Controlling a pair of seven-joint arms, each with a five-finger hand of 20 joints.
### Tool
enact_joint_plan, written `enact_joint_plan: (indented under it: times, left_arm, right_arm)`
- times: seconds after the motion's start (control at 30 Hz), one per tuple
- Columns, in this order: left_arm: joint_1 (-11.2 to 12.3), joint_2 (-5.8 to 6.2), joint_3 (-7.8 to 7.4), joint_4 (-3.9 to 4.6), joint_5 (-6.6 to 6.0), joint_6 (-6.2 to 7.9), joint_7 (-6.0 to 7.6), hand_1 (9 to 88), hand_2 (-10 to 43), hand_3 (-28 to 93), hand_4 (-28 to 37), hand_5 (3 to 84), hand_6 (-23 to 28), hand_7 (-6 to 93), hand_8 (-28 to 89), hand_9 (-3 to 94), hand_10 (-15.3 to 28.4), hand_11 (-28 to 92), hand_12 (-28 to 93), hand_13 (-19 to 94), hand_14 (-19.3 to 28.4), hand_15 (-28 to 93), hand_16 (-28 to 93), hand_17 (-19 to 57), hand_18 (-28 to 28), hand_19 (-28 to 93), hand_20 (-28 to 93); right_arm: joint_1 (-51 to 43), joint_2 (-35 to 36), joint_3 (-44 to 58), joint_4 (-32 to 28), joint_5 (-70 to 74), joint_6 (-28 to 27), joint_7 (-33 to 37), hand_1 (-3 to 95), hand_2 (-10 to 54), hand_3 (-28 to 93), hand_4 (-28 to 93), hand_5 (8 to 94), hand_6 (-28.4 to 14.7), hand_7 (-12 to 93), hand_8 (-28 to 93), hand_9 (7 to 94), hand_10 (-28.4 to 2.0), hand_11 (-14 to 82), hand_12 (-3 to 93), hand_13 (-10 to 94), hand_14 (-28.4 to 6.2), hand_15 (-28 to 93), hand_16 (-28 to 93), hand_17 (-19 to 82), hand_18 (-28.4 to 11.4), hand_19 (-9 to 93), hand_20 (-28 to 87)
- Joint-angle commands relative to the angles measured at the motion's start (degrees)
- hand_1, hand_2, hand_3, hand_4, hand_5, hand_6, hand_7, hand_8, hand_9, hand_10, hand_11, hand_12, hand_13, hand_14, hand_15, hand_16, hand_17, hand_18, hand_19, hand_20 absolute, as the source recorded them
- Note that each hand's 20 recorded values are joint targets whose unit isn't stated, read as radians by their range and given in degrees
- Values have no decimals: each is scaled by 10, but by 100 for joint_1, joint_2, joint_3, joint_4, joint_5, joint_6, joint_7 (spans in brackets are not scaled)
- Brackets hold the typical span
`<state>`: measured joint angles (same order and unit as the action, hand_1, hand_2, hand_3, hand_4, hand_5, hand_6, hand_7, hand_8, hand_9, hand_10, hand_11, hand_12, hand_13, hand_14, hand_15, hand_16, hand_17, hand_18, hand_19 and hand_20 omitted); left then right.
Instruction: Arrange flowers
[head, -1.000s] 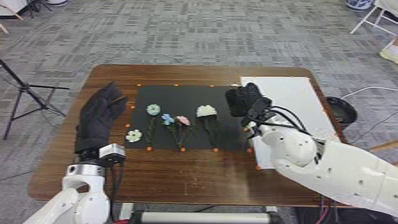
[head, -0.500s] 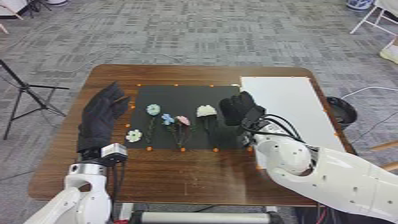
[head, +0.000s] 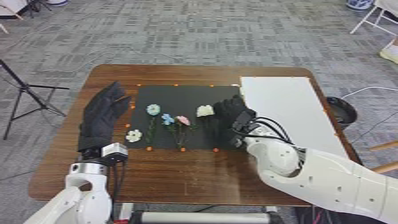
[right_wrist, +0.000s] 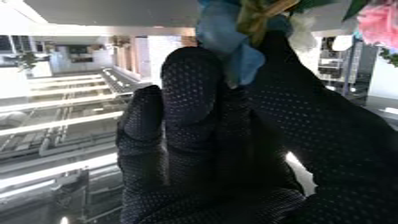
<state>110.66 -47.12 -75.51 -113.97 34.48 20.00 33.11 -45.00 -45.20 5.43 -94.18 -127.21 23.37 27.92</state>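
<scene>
In the head view my right hand (head: 229, 116) is over the right part of the black mat, beside the white flower (head: 205, 110), whose stem it partly hides. Its fingers are partly closed. The teal flower (head: 153, 109), the blue flower (head: 167, 119), the pink flower (head: 183, 120) and a small white flower (head: 133, 135) lie farther left. My left hand (head: 100, 115) is raised over the table's left side. In the right wrist view, blue petals (right_wrist: 224, 32) appear by the fingertips of my right hand (right_wrist: 200, 145), with pink petals (right_wrist: 379, 24) farther off; contact cannot be told.
The black mat (head: 178, 95) lies on the brown table (head: 187, 175). A white sheet (head: 289, 110) covers the table's right side. Beyond the right edge stands a black bin (head: 341, 111), and a tripod (head: 25, 86) is at the left.
My right hand has moved left and slightly down across the mat, closer to the large white flower, and now covers more of its stem. The left hand has stayed where it was.
</scene>
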Motion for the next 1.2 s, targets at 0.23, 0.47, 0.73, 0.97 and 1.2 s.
enact_joint_plan:
  times: [0.23, 0.47, 0.73, 0.97, 1.2]
  left_arm:
    - [28, -33, -38, -28, -4, -24, 8, 282, -24, 708, -242, 323, 18, 244, -104, 282, 124, 294, 201, 250, 147, 388, 46, -77, 201, 411, 188]
    - [72, -40, -69, -58, 17, -31, 1, 283, -23, 706, -243, 322, 18, 246, -105, 282, 125, 294, 201, 250, 147, 387, 46, -78, 202, 413, 188]
    - [107, -80, -66, -80, 32, -52, -13, 282, -24, 707, -242, 323, 19, 245, -105, 282, 123, 294, 201, 250, 148, 389, 47, -77, 201, 411, 187]
    - [-118, -150, 138, 24, 92, -249, -250, 282, -24, 707, -242, 323, 19, 243, -105, 282, 124, 294, 201, 249, 147, 386, 46, -77, 202, 412, 187]
    - [10, -324, -40, 37, 666, -702, -832, 285, -27, 704, -239, 304, 16, 231, -102, 250, 117, 272, 199, 221, 144, 350, 43, -84, 209, 389, 168]
  right_arm:
    - [-343, 92, 402, -104, -122, -261, 199, 455, -95, 741, -282, 552, 25, 553, 57, 742, -45, 182, 491, 641, -17, 550, 426, 261, -174, 756, 514]
    - [-683, 283, 1077, -510, 88, -403, 148, 351, -95, 806, -283, 530, 6, 485, 27, 650, -93, 373, 308, 603, -43, 613, 310, 241, -178, 757, 513]
    - [-1354, 777, 1966, -1354, 1031, -358, -139, 274, -95, 830, -283, 475, -33, 440, -161, 553, -126, 385, 289, 562, -65, 625, 300, 213, -189, 754, 514]
    - [-3855, 1596, 5219, -2016, 5041, -607, -2780, 240, -58, 853, -261, 358, -55, 323, -131, 365, -148, 276, 259, 328, -124, 567, 176, 153, -192, 651, 431]
    - [-6179, 1565, 8210, -2068, 8399, -2006, -4331, 181, -20, 844, -225, 319, -38, 159, -88, 301, -140, 92, 254, 199, -125, 185, 298, 7, -209, 426, 258]
